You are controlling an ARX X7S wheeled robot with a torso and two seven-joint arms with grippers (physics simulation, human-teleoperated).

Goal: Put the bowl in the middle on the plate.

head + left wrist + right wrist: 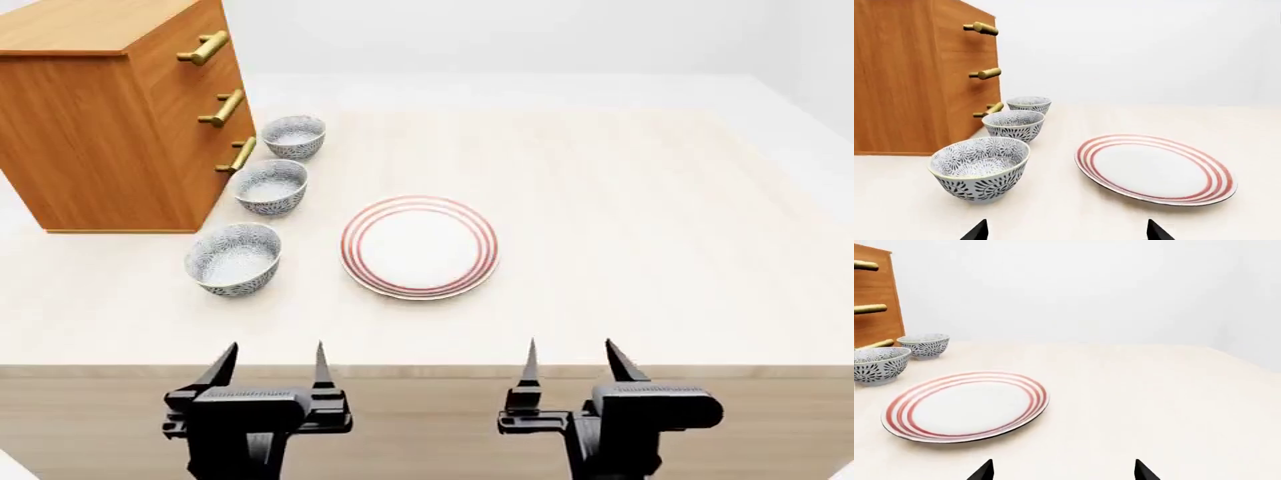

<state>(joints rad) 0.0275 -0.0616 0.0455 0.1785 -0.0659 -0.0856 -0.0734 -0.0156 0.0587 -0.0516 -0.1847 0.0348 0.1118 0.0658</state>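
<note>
- Three speckled bowls stand in a row along the front of the wooden drawer chest (pixel 114 115), on the pale desk (pixel 641 220); the task's bowl (pixel 272 186) is the one between the other two, sitting just in front of the chest's lowest brass handle (pixel 242 154).
- Its neighbours, the far bowl (pixel 294 136) and the near bowl (pixel 235 258), are each close but not touching it, so a grasp probably has to come from above or from the side away from the chest.
- Beside the row, on the side away from the chest, lies the plate (pixel 355 262), bare, level with the gap between the middle and near bowls; the carry looks short.
- Both arms hang back at the desk's near edge, well apart from the chest. The left gripper (pixel 270 365) has its jaws spread with nothing between them, and so does the right gripper (pixel 574 362).
- Judging by position, the left gripper is the likelier one to reach, being on the bowls' side; nothing has been lifted yet.
</note>
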